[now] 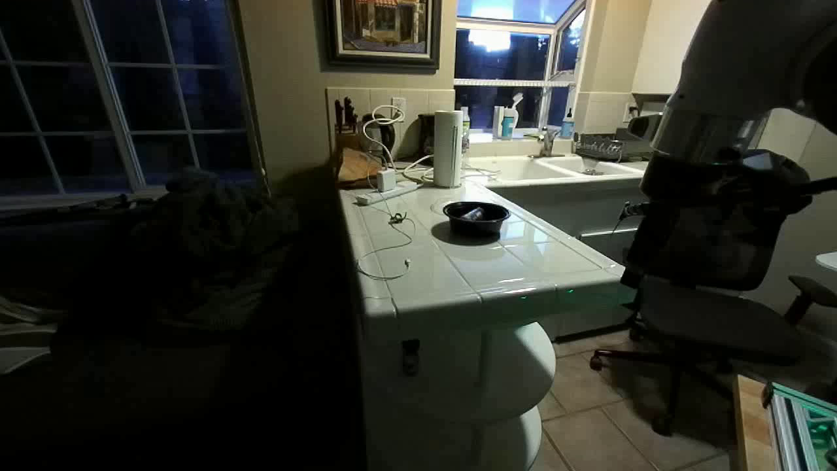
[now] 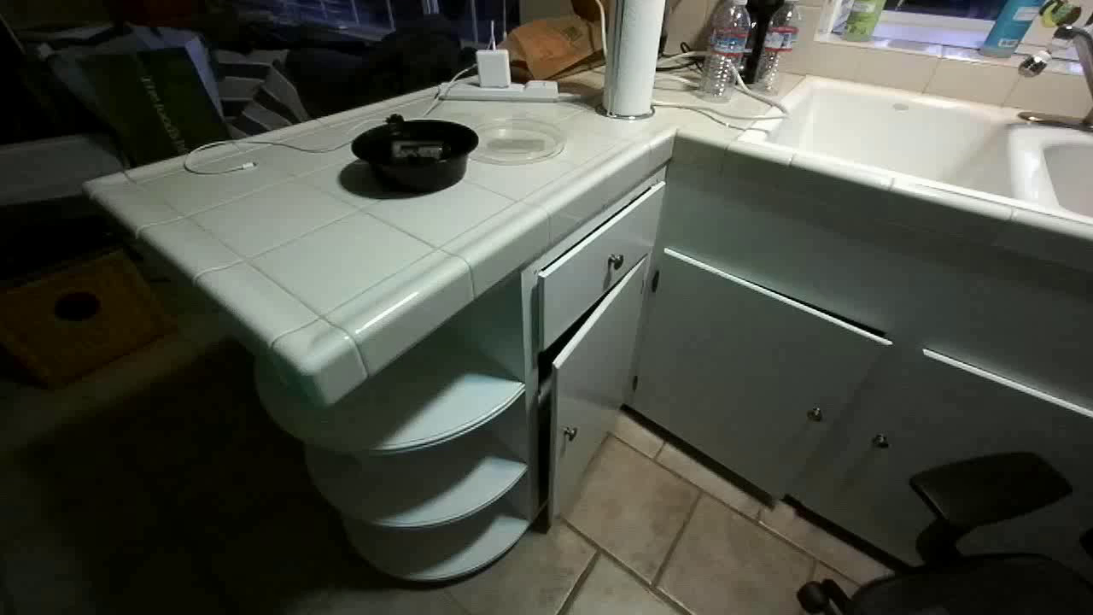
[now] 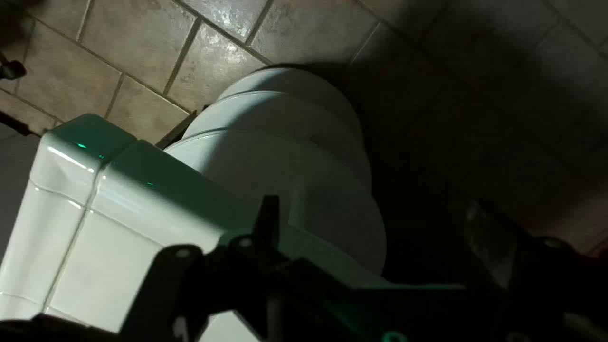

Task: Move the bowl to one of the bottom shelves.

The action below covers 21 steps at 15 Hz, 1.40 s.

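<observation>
The black bowl (image 1: 476,226) stands upright on the white tiled island top, with a small shiny item inside; it also shows in an exterior view (image 2: 416,171). It is out of the wrist view. The white rounded bottom shelves (image 2: 448,410) sit one above another under the overhanging island end; they also show in an exterior view (image 1: 516,379) and in the wrist view (image 3: 280,156). My gripper (image 3: 375,216) is open, its fingers wide apart with nothing between them, above the island's end, looking down on the shelves and floor. The gripper is not clearly visible in the exterior views.
A paper-towel roll (image 2: 634,60), a clear round lid (image 2: 519,141) and a white cable (image 1: 386,252) are on the island top. A cabinet door (image 2: 598,384) beside the shelves stands ajar. An office chair (image 1: 713,320) stands near the island. The tiled edge (image 3: 156,180) overhangs the shelves.
</observation>
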Motion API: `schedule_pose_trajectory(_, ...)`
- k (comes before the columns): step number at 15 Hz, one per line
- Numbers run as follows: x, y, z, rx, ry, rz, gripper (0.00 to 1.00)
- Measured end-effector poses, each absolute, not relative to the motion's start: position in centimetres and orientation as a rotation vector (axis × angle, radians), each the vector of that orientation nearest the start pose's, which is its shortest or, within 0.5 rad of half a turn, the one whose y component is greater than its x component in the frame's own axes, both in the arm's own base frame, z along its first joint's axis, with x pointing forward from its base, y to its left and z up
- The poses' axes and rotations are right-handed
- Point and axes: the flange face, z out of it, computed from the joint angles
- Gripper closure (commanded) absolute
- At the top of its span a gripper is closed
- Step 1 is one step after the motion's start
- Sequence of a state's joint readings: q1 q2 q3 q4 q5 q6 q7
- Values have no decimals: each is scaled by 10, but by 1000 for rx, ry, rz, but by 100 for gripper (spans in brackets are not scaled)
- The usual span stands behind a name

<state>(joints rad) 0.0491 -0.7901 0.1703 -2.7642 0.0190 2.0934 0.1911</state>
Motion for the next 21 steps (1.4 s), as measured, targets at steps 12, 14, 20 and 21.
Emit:
schedule_pose_trajectory(12,320,47,439,-3183,177,-181,0)
schedule_pose_trajectory(14,329,17,445,-3133,327,-180,0)
schedule_pose_trajectory(20,352,-70,453,-2938,737,-139,0)
schedule_pose_trajectory(21,355,-76,452,-2930,749,-132,0)
